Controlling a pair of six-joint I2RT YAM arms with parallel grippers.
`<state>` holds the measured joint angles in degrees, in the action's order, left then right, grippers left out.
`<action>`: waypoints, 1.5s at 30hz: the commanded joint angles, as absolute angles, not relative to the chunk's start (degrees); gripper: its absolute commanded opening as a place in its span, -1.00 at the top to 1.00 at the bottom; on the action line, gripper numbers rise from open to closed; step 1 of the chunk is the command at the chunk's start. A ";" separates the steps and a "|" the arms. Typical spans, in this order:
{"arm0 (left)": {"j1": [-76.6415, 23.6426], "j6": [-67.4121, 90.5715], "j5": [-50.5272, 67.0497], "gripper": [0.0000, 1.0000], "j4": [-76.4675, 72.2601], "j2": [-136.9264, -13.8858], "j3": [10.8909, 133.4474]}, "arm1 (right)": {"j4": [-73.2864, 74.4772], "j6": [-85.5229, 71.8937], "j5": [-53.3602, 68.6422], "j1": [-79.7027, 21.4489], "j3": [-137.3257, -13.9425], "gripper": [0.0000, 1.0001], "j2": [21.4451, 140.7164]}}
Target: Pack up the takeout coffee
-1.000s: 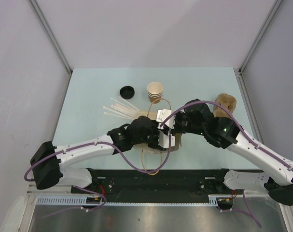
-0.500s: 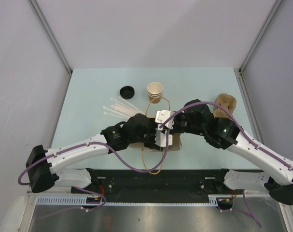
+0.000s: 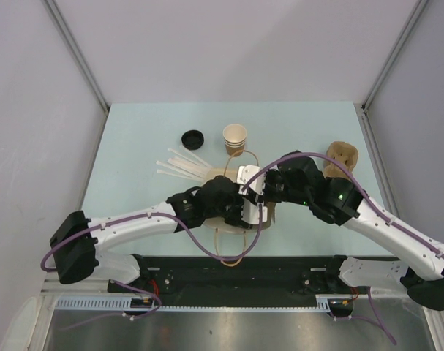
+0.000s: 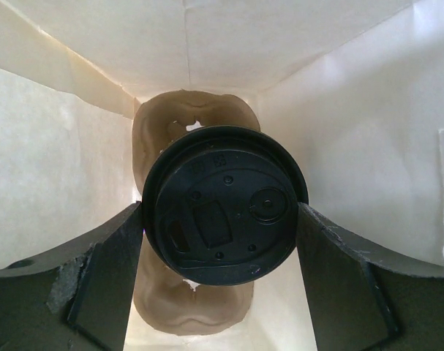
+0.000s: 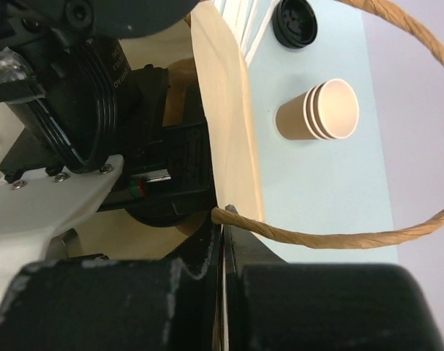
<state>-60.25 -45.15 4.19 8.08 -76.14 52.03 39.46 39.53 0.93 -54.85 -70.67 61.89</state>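
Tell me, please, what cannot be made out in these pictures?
Left wrist: the takeout coffee shows only its lid, hiding the cup body and whether it rests on the pulp tray.
Top: left arm and right arm cover the coffee and much of the paper bag.
Right wrist: the right hand, too near, is blurred.

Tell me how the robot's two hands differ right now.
The left hand is spread wide, its fingers against both sides of the lidded takeout coffee; the right hand is pinched shut on the paper bag. The left hand is inside the bag; the right hand is outside, at its rim. Shared: two dark fingers each, both working on the same bag.
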 commanded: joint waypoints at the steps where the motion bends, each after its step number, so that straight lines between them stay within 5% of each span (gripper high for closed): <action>1: -59.94 -45.97 3.25 0.66 3.17 -76.82 51.68 | 37.18 35.95 8.26 -54.06 -71.63 1.00 61.35; 45: -58.18 -44.74 11.25 0.70 5.18 -84.90 60.99 | 44.12 31.29 29.18 -36.39 -76.99 1.00 70.58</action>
<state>-58.30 -44.58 7.92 7.84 -83.07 57.74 45.08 32.53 23.24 -36.49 -75.31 69.25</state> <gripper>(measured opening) 0.810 0.009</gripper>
